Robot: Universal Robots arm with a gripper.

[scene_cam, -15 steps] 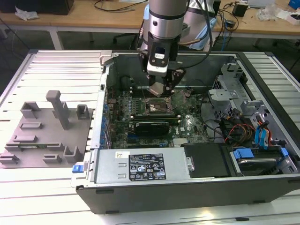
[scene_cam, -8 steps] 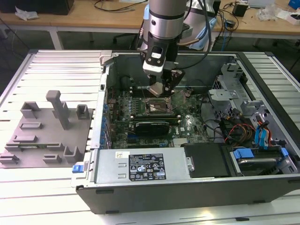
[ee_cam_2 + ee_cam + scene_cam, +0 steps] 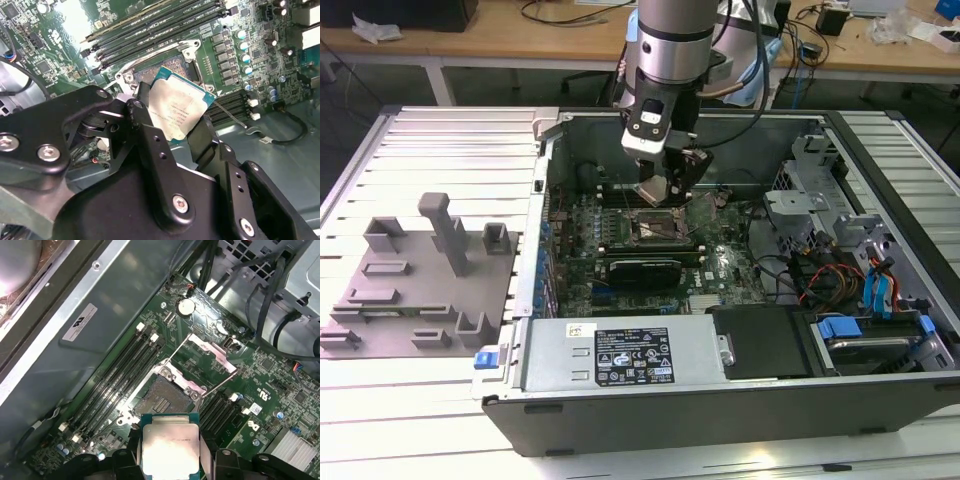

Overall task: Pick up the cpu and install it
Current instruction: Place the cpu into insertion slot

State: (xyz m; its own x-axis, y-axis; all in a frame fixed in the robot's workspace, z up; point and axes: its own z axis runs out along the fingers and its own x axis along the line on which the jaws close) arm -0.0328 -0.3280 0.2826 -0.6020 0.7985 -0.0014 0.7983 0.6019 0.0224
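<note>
Black tool (image 3: 174, 117) (silver screws (image 3: 180, 203)), grey arm (image 3: 672, 35)

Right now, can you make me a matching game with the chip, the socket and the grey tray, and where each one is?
Things:
1. chip
2. socket
3. grey tray

Places or states:
A. on the slatted table, outside the computer case, at the exterior view's left
B. open and empty, on the green board
C. clamped in the gripper, close to the board, not in the socket

Pairs: 1-C, 2-B, 3-A
</note>
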